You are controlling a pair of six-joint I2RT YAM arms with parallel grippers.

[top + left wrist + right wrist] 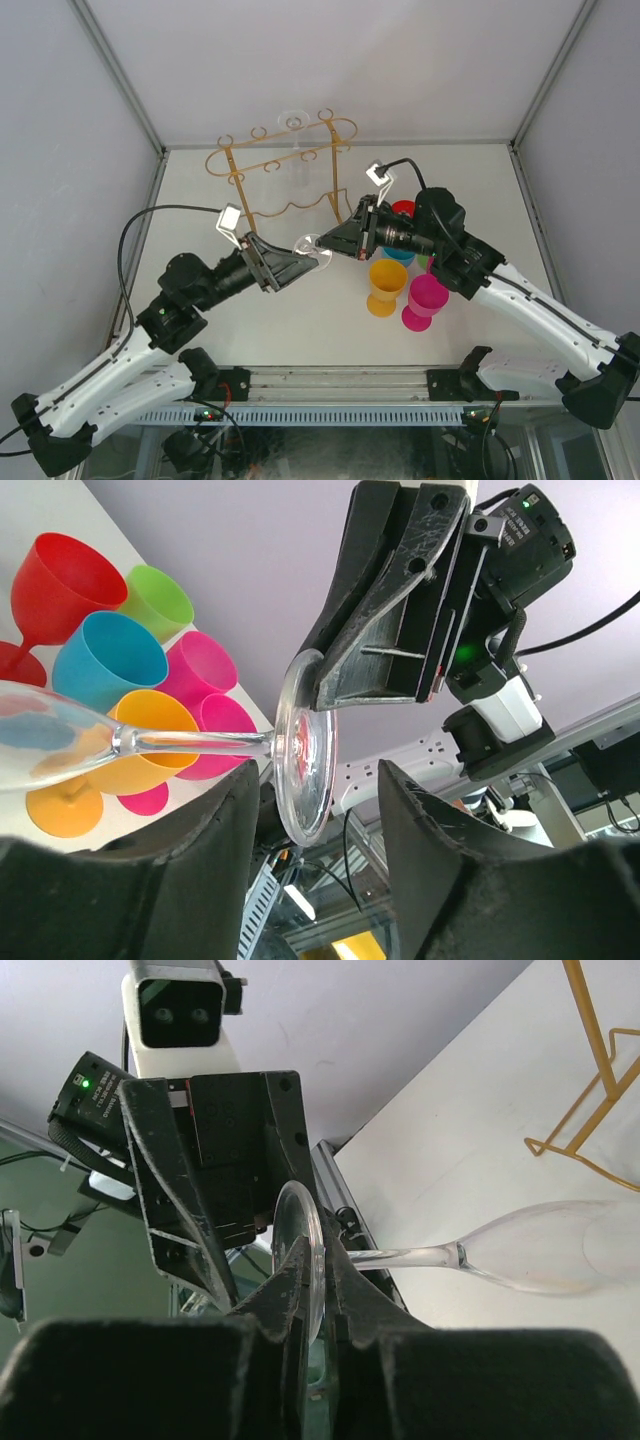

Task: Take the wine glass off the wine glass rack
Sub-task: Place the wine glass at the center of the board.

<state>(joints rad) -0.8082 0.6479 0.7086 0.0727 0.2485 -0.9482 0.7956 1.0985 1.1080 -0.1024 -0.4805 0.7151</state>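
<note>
A clear wine glass (312, 245) hangs upside down in the air between my two grippers, apart from the gold wire wine glass rack (333, 175) at the back of the table. My right gripper (322, 1250) is shut on the rim of the glass's round foot (298, 1222). The stem and bowl (560, 1245) point down toward the table. My left gripper (318, 780) faces the right one, its jaws open on either side of the same foot (305, 750). The foot sits close to the left finger (225, 820), with a gap to the right finger.
Coloured plastic goblets stand in a cluster under the right arm: red (403, 210), blue (398, 252), orange (386, 285) and pink (424, 300), with a green one (155, 600) showing in the left wrist view. Another clear glass foot (293, 120) shows at the rack's top rail.
</note>
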